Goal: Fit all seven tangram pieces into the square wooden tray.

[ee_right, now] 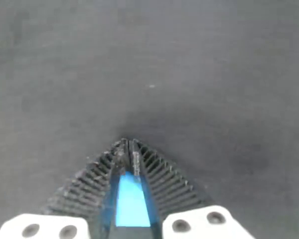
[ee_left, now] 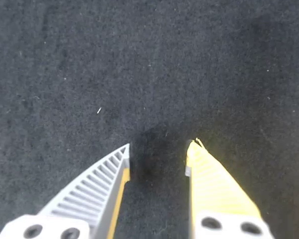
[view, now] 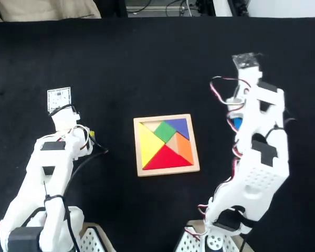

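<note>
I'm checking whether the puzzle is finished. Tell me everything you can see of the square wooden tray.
The square wooden tray is pale wood with a thin raised rim, lying flat and slightly skewed on the black cloth mid-table. Flat pieces partly fill it: large yellow triangle, large red triangle, orange piece, blue piece, green square; two small triangular gaps show bare wood. Only the cloth and the pieces touch it.

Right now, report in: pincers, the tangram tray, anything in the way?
Left pincer open over black cloth. Right pincer shut, holding a blue piece. Tray partly filled, coloured pieces lying flat inside. Nothing in the way.
</note>
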